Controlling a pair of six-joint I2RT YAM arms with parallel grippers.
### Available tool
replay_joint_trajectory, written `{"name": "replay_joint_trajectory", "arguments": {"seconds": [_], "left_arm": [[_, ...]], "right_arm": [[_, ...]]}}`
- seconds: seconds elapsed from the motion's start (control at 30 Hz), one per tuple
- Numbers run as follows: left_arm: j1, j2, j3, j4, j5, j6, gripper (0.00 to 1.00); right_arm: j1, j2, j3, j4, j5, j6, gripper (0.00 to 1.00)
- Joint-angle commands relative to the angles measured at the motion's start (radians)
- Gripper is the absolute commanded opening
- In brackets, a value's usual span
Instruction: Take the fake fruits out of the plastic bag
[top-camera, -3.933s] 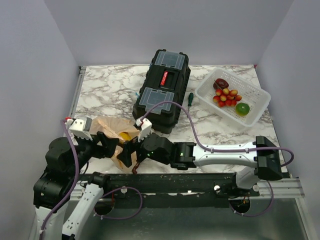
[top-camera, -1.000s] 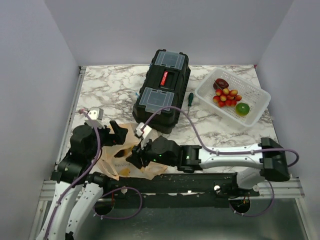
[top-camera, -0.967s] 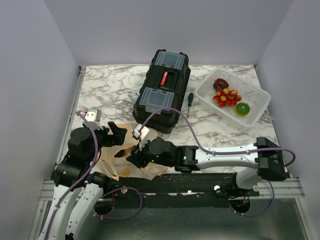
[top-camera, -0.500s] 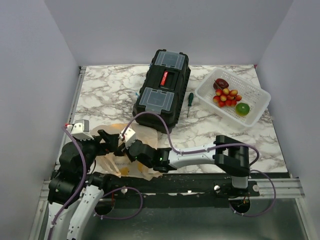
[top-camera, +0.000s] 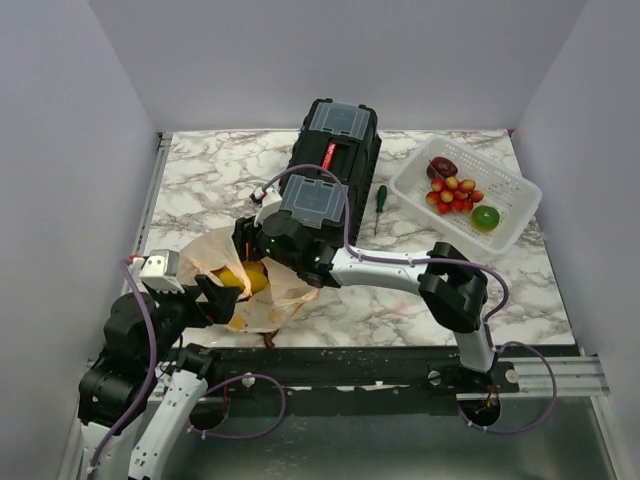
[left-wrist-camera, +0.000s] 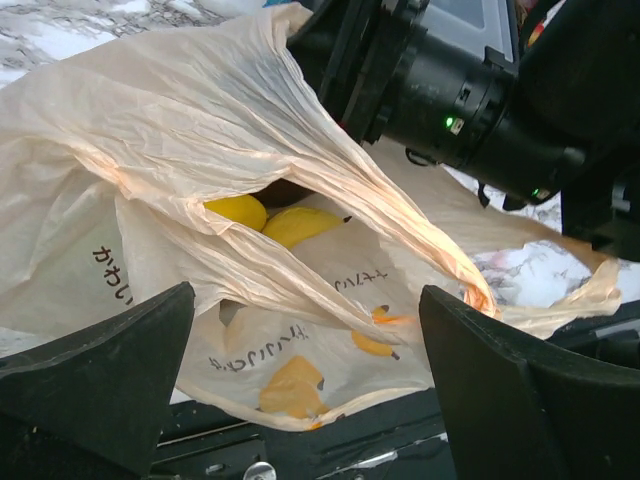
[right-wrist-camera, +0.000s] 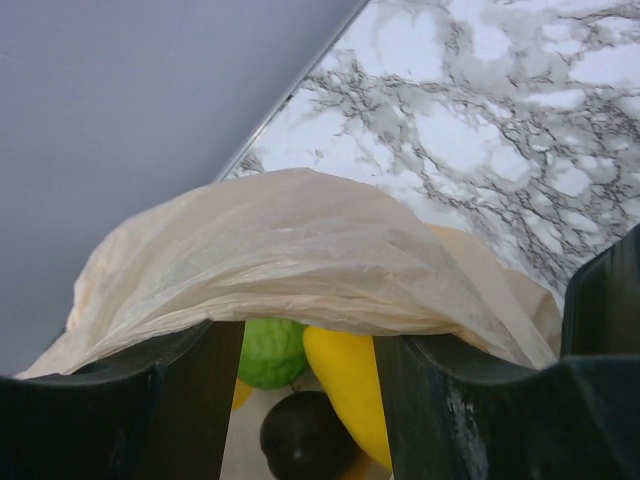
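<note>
Our right claw, jaws parted, has swung in and tented the bag at the worktop's near left, baring the fruits still inside; our left claw waits wide open.

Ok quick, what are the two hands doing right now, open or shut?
Left hand: open wide, facing the plastic bag, gripping nothing.
Right hand: open, with the bag's top layer draped over it.
</note>
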Motion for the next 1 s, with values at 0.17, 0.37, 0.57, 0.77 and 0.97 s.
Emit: {"name": "replay_joint_trajectory", "arguments": {"seconds": [0.17, 0.37, 0.57, 0.77, 0.97], "left_arm": [[-0.006, 0.039, 0.028, 0.063, 0.091, 0.08, 0.99], [-0.006, 0.013, -0.049, 0.083, 0.161, -0.153, 0.99], [-0.006, -0.089, -0.18, 0.217, 0.178, -0.44, 0.93], [-0.006, -0.063, -0.141, 0.05, 0.048, -0.727, 0.91], [-0.006, -0.068, -0.204, 0.108, 0.014, -0.888, 0.82]], "right_arm": [[0.0, -0.008, 0.026, -0.062, -0.153, 0.084, 0.59], [-0.001, -0.013, 0.022, -0.07, -0.143, 0.076, 0.59], [-0.001, -0.02, -0.002, -0.059, -0.15, 0.079, 0.59], [-0.001, -0.025, 0.004, -0.066, -0.146, 0.07, 0.59], [-0.001, -0.025, -0.012, -0.054, -0.15, 0.075, 0.59]]}}
